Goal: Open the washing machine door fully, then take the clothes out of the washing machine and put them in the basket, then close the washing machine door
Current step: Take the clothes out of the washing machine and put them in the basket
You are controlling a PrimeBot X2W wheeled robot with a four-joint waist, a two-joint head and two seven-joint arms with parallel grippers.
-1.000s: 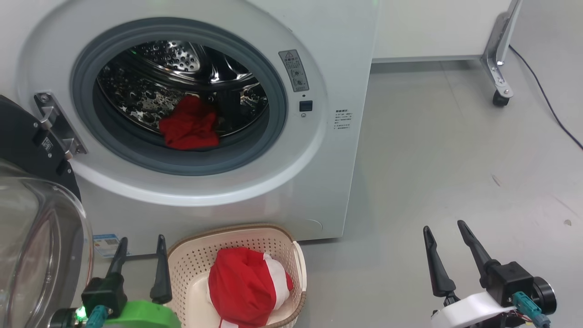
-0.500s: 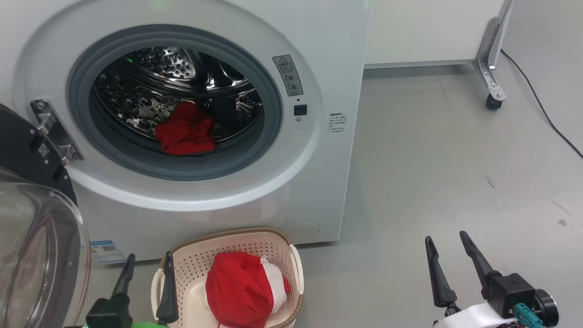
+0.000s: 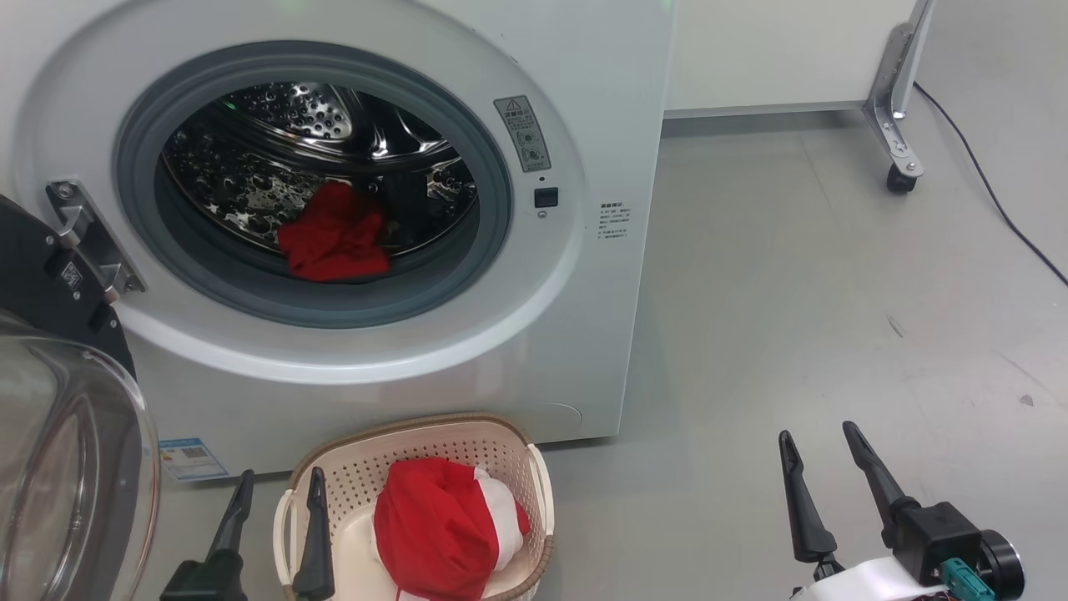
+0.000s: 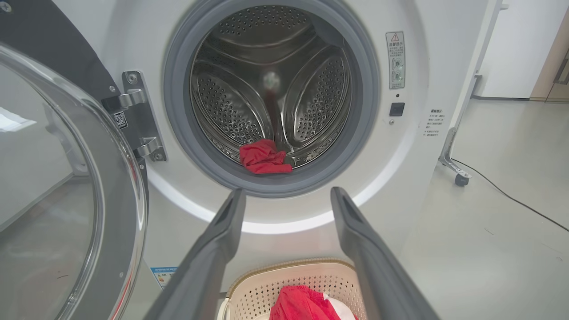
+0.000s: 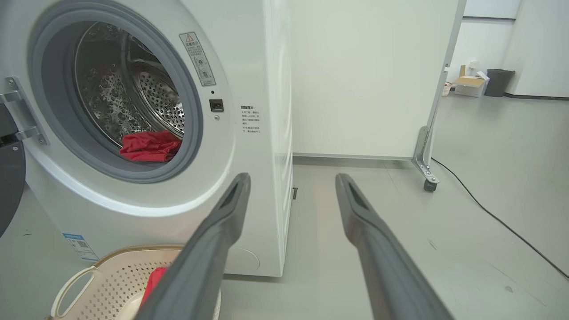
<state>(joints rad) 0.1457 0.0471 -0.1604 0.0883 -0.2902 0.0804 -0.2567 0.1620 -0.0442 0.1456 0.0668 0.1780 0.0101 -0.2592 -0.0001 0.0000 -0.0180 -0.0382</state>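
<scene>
The white washing machine (image 3: 584, 100) stands with its door (image 3: 75, 451) swung wide open at the left, glass bowl toward me. One red garment of the clothes (image 3: 334, 238) lies at the front of the steel drum. Another red and white garment (image 3: 442, 526) sits in the cream basket (image 3: 400, 430) on the floor below the opening. My left gripper (image 3: 282, 476) is open at the basket's left end, holding nothing, and points at the drum (image 4: 288, 191). My right gripper (image 3: 816, 431) is open over bare floor to the right, also holding nothing (image 5: 293, 176).
A white panel on a metal castor leg (image 3: 897, 159) stands behind and right of the machine. A black cable (image 3: 993, 192) runs along the floor there. Grey floor (image 3: 793, 317) stretches wide to the right. The open door (image 4: 66, 178) is close on the left arm's left.
The head view has shifted a little. My left gripper has drawn back and down, and less of it shows at the bottom edge. The right gripper and the clothes are unchanged.
</scene>
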